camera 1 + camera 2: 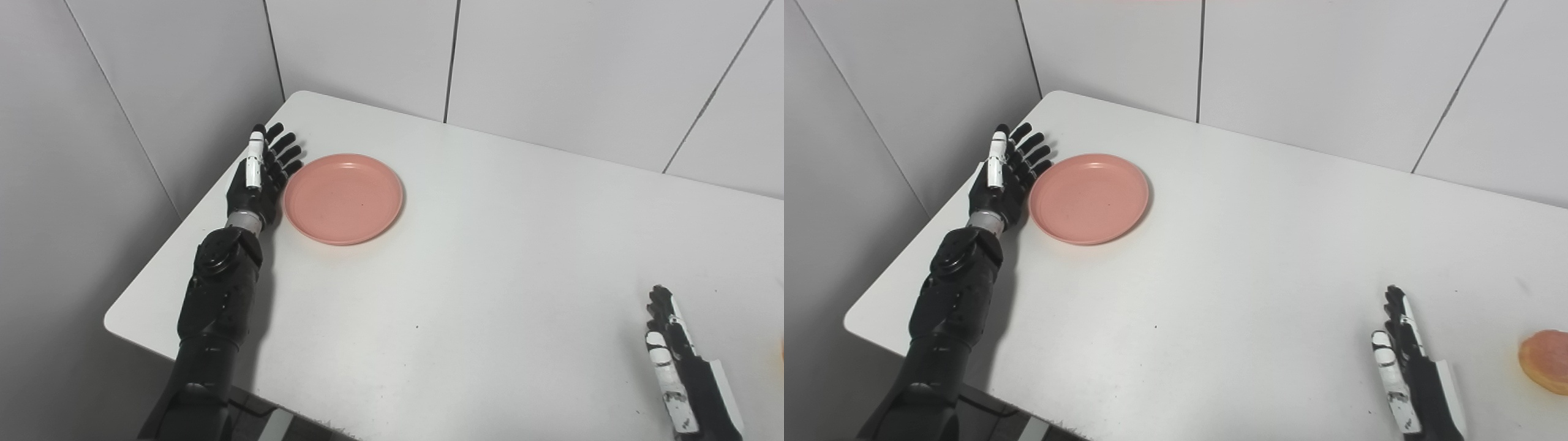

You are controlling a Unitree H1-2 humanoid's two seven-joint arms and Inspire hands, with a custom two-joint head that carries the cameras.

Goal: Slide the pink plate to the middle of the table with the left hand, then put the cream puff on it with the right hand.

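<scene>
Basically the white table (490, 275) is filling most of both views, sitting in a corner of grey wall panels (551, 61). Left arm (214, 306) is reaching up along the table's left edge. Pink plate (343, 198) is lying flat at the far left, well apart from the table's middle, nothing on it. Left hand (260, 177) is standing edge-on just beside the plate's left rim, fingers straight and fanned, holding nothing; touching the rim or a hair off, cannot tell. Right hand (1402, 361) is waiting low at the near right, fingers extended and holding nothing. Cream puff (1546, 360) is sitting at the right edge of the right eye view, near that hand but apart from it, partly cut off by the frame.

Judging the slide as not yet started. Risks: fingers are riding high on the low rim, so a push could be slipping over the edge or tipping the plate; an off-centre push could be spinning it instead of moving it straight; overshoot is also possible on the smooth top.
</scene>
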